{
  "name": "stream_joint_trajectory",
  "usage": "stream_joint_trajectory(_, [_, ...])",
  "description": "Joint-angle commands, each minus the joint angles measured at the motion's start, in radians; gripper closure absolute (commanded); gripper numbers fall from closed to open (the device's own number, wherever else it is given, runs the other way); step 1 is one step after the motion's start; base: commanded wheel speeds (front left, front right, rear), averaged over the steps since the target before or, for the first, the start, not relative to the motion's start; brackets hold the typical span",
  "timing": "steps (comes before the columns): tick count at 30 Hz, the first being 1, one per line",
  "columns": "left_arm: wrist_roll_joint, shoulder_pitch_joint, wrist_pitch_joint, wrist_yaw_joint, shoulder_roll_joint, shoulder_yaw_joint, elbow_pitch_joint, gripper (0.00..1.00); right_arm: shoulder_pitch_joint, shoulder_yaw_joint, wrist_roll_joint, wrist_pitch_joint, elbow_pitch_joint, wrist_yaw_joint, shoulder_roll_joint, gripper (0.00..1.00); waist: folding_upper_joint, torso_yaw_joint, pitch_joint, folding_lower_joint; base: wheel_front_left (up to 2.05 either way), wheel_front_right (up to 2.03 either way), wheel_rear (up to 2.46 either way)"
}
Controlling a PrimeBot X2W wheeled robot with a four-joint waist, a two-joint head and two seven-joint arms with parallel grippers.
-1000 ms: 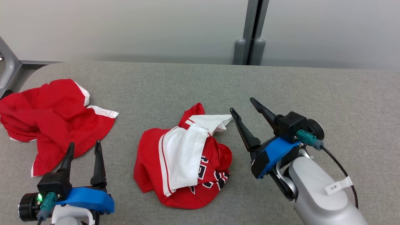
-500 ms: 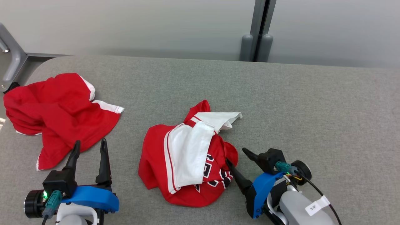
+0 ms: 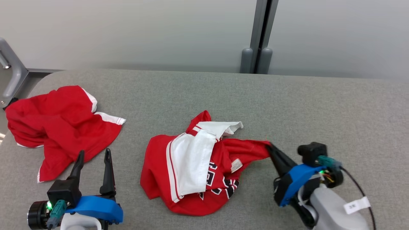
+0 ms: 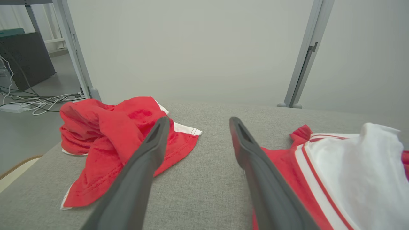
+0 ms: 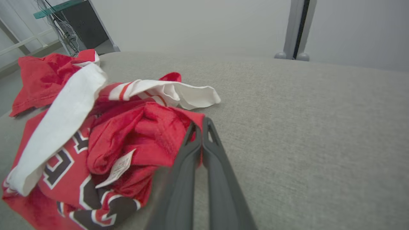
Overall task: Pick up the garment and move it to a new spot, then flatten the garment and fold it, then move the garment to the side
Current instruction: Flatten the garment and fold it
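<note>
The garment (image 3: 191, 166) is a crumpled red and white jersey with black lettering, lying mid-table; it also fills the left of the right wrist view (image 5: 105, 143). My right gripper (image 3: 270, 147) is shut on a red edge of it, and that edge is stretched out to the right. In the right wrist view the two fingers (image 5: 199, 131) press together on the red cloth. My left gripper (image 3: 94, 155) stands open at the lower left, holding nothing, between the two red garments. The left wrist view shows its spread fingers (image 4: 196, 123) above bare table, with the jersey (image 4: 335, 172) to the right.
A second red garment (image 3: 57, 124) with white trim lies crumpled at the table's left end. The grey fabric-covered table (image 3: 319, 105) stretches bare to the right. A grey post (image 3: 257, 35) stands behind the far edge, and a metal frame (image 3: 9, 76) sits at the left.
My right gripper closed on the jersey's right edge and pulled it out to the right, uncovering a white label. The left gripper stayed open; the camera shifted slightly.
</note>
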Motion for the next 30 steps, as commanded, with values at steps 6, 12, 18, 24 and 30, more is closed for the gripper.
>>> stream_joint_trajectory(6, [-0.003, 0.031, -0.004, 0.009, -0.001, -0.001, -0.005, 0.00, 0.141, -0.213, -0.015, -0.005, -0.131, 0.000, -0.121, 1.00, 0.0001, -0.030, -0.032, 0.0001, 0.00, 0.00, 0.00])
stream_joint_trajectory(12, [-0.005, 0.041, -0.004, 0.006, 0.006, 0.004, -0.011, 0.00, 0.252, -0.421, -0.038, -0.002, -0.236, 0.000, -0.188, 1.00, 0.0001, -0.045, -0.032, 0.0001, 0.00, 0.00, 0.00])
stream_joint_trajectory(18, [-0.007, 0.039, -0.004, 0.000, 0.010, 0.008, -0.011, 0.00, 0.346, -0.610, -0.065, 0.077, -0.330, 0.000, -0.192, 1.00, 0.0001, -0.049, -0.028, 0.0001, 0.00, 0.00, 0.00])
stream_joint_trajectory(24, [-0.003, 0.041, -0.005, 0.005, 0.004, 0.006, -0.017, 0.00, 0.379, -0.668, -0.140, 0.105, -0.435, 0.000, -0.147, 0.00, 0.0001, -0.052, -0.023, 0.0001, 0.00, 0.00, 0.00])
stream_joint_trajectory(30, [-0.002, 0.027, -0.005, 0.005, 0.014, 0.009, -0.017, 0.00, 0.340, -0.657, -0.224, 0.137, -0.594, 0.000, -0.078, 0.00, 0.0001, -0.049, -0.018, 0.0001, 0.00, 0.00, 0.00])
